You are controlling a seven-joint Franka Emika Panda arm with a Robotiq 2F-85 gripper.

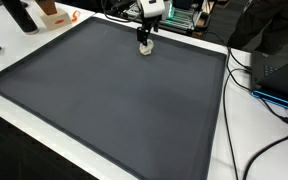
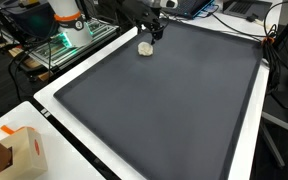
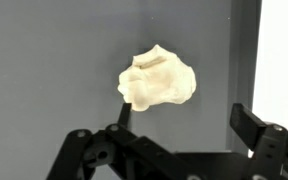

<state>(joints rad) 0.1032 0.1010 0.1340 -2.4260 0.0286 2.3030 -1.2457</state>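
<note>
- Jaws of gripper (image 3: pixel 184 125) wide apart, empty, hovering above dark mat (image 1: pixel 124 100).
- Pale crumpled lump (image 3: pixel 157 80) just below fingertips, off-centre, untouched.
- Seemingly approach stage; grasping calls for centring over lump, then lowering.

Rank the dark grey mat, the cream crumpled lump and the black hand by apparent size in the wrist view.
1. dark grey mat, filling most of the frame
2. black hand, inflated by nearness to the camera
3. cream crumpled lump, smallest
</note>
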